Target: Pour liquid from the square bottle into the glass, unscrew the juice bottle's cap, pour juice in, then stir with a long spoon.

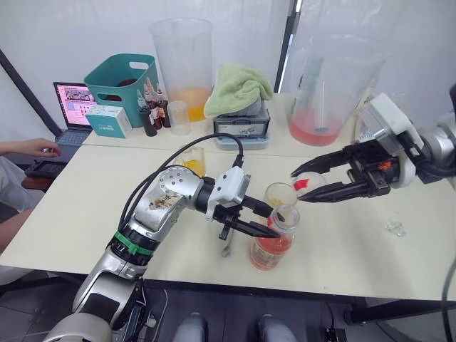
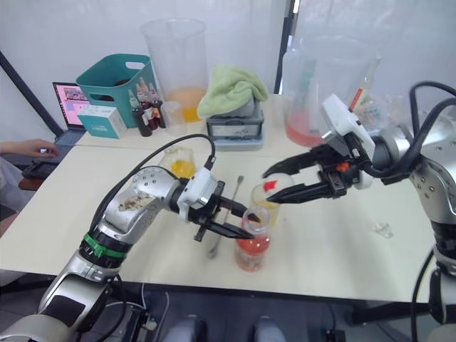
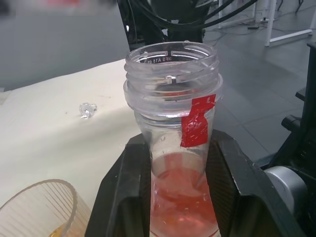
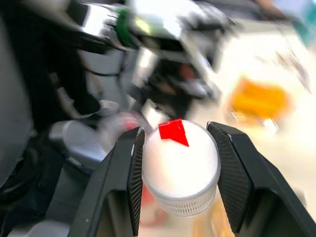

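The left gripper (image 1: pixel 267 221) is clamped on the juice bottle (image 1: pixel 273 242), its two black fingers (image 3: pixel 123 192) pressing either side of the clear body just below the threaded neck, and the bottle stands upright near the front edge of the table (image 1: pixel 92 214) with pinkish-red liquid filling over half of it and its mouth open, a red scrap of label on its shoulder. The cap (image 1: pixel 308 182) is off and up in the air at about two o'clock from the bottle mouth, pinched between the fingers of the right gripper (image 1: pixel 303 185), white with a red patch, the pads (image 4: pixel 131 173) snug against its rim. The glass (image 1: pixel 279 194) sits on the table just behind the bottle, at twelve o'clock from it and directly beneath the held cap, with yellowish liquid in it. The square bottle (image 1: pixel 194 160) stands at ten o'clock from the glass, well apart, orange liquid showing. The long spoon (image 2: pixel 228 214) lies flat on the table at nine o'clock from the juice bottle, partly under the left gripper. At the back edge sit a teal basket (image 1: pixel 121 78), two big clear jugs (image 1: pixel 182 57) and a green cloth (image 1: pixel 239 87). A person's hand (image 1: pixel 35 147) rests at a laptop (image 1: pixel 71 114) on the far left.
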Controlling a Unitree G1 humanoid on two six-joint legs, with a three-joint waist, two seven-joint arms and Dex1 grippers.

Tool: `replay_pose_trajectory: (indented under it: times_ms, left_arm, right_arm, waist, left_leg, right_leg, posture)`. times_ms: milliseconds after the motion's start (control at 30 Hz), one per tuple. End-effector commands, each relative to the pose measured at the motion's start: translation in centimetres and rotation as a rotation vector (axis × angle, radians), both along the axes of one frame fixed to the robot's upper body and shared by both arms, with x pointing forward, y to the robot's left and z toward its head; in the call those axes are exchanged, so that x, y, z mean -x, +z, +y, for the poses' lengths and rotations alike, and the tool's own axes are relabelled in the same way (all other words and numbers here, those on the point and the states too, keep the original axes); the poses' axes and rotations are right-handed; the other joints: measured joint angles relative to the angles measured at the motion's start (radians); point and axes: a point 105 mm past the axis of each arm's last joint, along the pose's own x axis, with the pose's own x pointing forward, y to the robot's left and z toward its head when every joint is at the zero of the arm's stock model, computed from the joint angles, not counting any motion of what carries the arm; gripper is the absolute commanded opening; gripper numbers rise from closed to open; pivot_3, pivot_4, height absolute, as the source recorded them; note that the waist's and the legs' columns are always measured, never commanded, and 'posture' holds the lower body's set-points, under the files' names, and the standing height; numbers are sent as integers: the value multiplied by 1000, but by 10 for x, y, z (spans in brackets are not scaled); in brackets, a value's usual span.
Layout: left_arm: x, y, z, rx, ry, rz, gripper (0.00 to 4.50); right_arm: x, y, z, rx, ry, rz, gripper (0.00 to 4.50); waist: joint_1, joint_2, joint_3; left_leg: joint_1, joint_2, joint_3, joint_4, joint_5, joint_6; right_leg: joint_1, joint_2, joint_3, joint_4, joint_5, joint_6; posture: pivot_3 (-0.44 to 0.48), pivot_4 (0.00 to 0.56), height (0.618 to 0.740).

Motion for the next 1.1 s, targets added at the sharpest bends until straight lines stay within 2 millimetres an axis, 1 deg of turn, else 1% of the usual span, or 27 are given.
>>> replay_pose_trajectory:
  times_ms: [33,67,167,267,300,367,433,500,533,633,800,933,967,1033,1100]
  left_arm:
    - [1,-17,1,-64,9,28,1158]
    - [2,-16,1,-61,9,26,1158]
    - [1,-10,2,-36,12,24,1158]
    - [1,-5,2,-13,17,21,1158]
    - [0,-1,3,0,20,22,1158]
    - [0,3,4,13,24,24,1158]
    - [-2,11,8,24,41,21,1158]
    - [-4,17,11,34,57,24,1158]
    - [-5,20,13,40,66,28,1158]
    - [-8,37,24,60,96,42,1158]
    - [-20,63,45,74,163,39,1158]
    - [-32,77,53,87,218,8,1158]
    - [-34,79,54,90,229,-2,1158]
    - [-47,87,58,100,278,-54,1158]
    - [-59,93,60,114,319,-98,1158]
  right_arm:
    - [-15,-34,-49,34,-308,20,1679]
    - [-14,-43,-56,42,-349,34,1679]
    - [-18,-78,-76,4,-570,73,1679]
    - [-16,-103,-90,9,-707,72,1679]
    - [-17,-115,-99,-2,-788,76,1679]
    - [-16,-129,-109,-16,-886,80,1679]
    - [-15,-150,-124,-29,-1037,92,1679]
    - [-13,-165,-136,-26,-1142,101,1679]
    - [-12,-171,-141,-24,-1178,106,1679]
    - [-7,-186,-142,-45,-1221,150,1679]
    - [-5,-196,-147,-62,-1265,186,1679]
    - [-5,-197,-148,-76,-1271,191,1679]
    - [-5,-196,-148,-86,-1271,190,2597]
    - [-8,-184,-140,-139,-1240,166,3263]
    - [-11,-167,-134,-187,-1210,113,3946]
  waist:
    - [4,-1,-1]
    - [8,-2,-1]
    - [3,-1,-1]
    - [-5,0,-1]
    - [-6,0,-1]
    - [-5,-1,-1]
    - [-5,-1,-1]
    - [-5,0,-1]
    - [-5,0,-1]
    - [-9,0,-1]
    - [-6,-1,0]
    - [-3,-1,-1]
    - [-3,-1,-1]
    - [-3,-1,-1]
    - [-5,-2,0]
  left_leg:
    - [1,0,-1,0,0,0]
    - [1,0,-1,0,0,0]
    - [0,0,0,0,0,0]
    - [1,0,1,-1,0,0]
    - [1,0,1,-1,0,0]
    - [2,0,1,0,0,0]
    - [2,0,2,0,0,0]
    - [1,0,1,0,0,0]
    - [1,0,1,0,0,0]
    - [1,0,2,0,0,0]
    - [1,0,2,0,1,-1]
    - [2,0,2,0,1,-1]
    - [2,0,2,0,1,-1]
    - [2,-1,2,0,1,-1]
    - [1,0,2,0,1,-1]
  right_leg:
    - [1,0,-1,1,0,0]
    - [1,0,-1,1,0,0]
    - [0,0,1,1,0,0]
    - [0,1,2,1,0,0]
    - [0,1,2,2,0,0]
    - [1,1,3,1,0,0]
    - [1,1,3,1,0,0]
    - [1,1,3,1,0,0]
    - [0,1,4,1,0,0]
    - [0,1,4,1,0,0]
    - [1,2,4,0,0,0]
    - [2,1,4,-1,0,1]
    - [2,1,4,-1,0,1]
    - [2,1,4,0,0,1]
    - [1,2,4,0,0,1]
  posture:
    - [0,150,740]
    - [0,150,740]
    - [0,150,740]
    - [0,150,740]
    - [0,150,740]
    - [0,150,740]
    - [0,150,740]
    - [0,150,740]
    - [0,150,740]
    - [0,150,740]
    - [0,150,740]
    - [0,150,740]
    - [0,150,740]
    - [0,150,740]
    - [0,150,740]
